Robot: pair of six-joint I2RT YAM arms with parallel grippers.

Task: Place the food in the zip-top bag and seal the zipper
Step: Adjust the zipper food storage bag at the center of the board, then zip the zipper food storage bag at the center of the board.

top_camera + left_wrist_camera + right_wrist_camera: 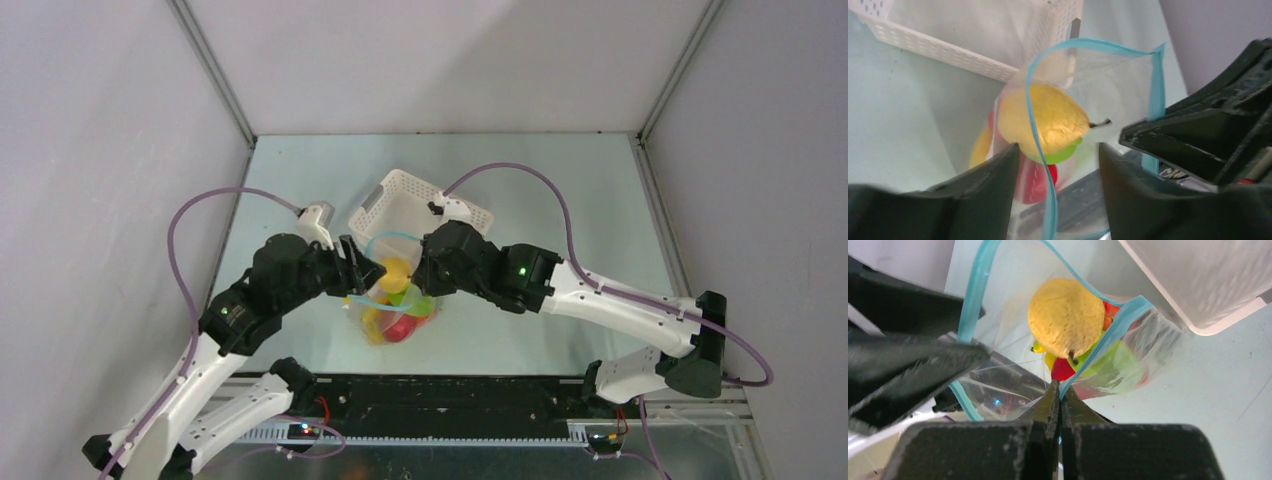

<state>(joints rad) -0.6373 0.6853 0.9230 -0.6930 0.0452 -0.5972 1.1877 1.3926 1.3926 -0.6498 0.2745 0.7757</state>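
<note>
The clear zip-top bag (395,305) is held up in the middle of the table with its mouth spread open. Food lies inside it: a yellow rounded piece (1045,117) on top, a green piece (1065,152) and a red piece (1040,180) below. My left gripper (1058,147) is open, and the light-blue zipper (1034,120) runs loosely between its fingers without being pinched. On the bag's other side my right gripper (1060,387) is shut on the zipper (1118,325), and the yellow piece (1065,317) sits just beyond its tips.
A white slotted basket (420,205) stands directly behind the bag and close to it, also seen as the white basket (1198,280) in the right wrist view. Both arms crowd the bag from either side. The pale green table (560,200) extends to the right.
</note>
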